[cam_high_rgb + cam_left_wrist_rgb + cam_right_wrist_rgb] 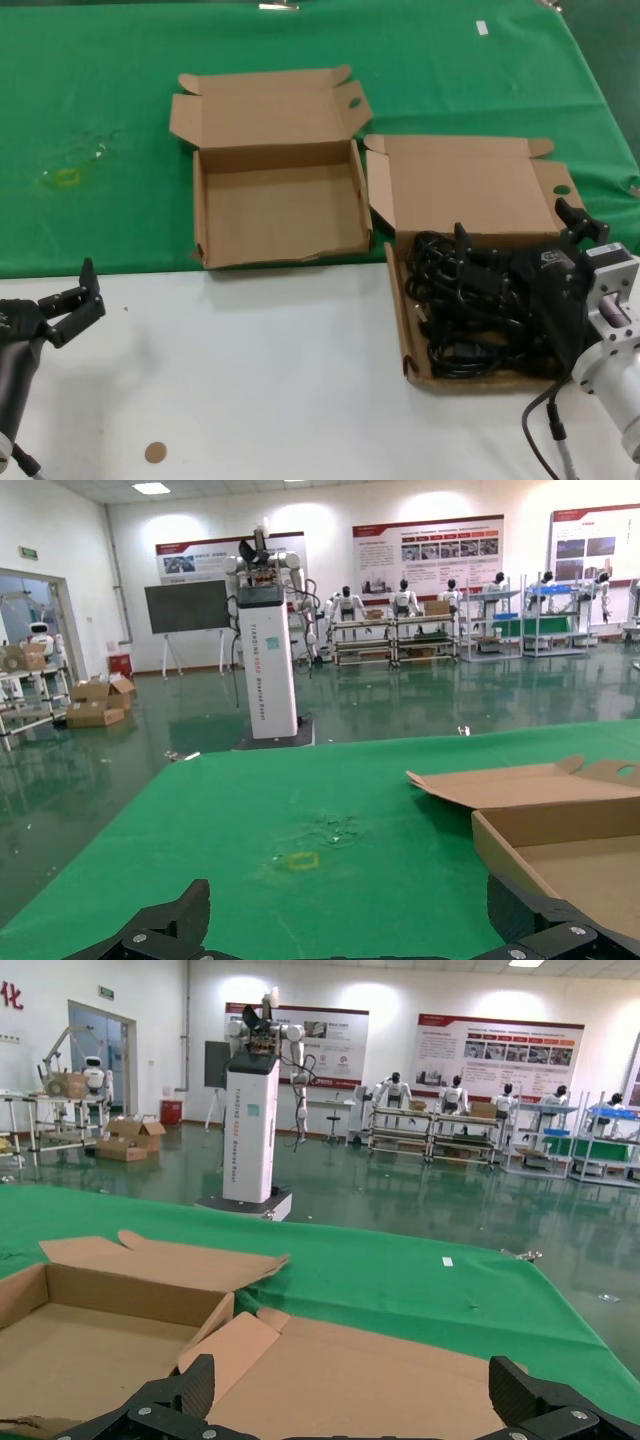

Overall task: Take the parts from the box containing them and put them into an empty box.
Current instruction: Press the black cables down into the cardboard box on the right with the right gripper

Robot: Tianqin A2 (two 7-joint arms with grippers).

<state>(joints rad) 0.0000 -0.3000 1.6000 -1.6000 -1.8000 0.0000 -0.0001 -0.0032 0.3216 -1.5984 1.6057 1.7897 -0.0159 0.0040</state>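
Half the parts (pixel 470 310) hid behind R pincer (pixel 520 235).

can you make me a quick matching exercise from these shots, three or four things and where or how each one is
Things:
1. power cords
2. box with the ragged front wall
3. left gripper
4. right gripper

States or places:
A. parked over the white table near its left edge, fingers open
B. empty, lid folded back onto the green cloth
C. piled in the box on the right
D. over the cord box, fingers open

Pairs: 1-C, 2-B, 3-A, 4-D
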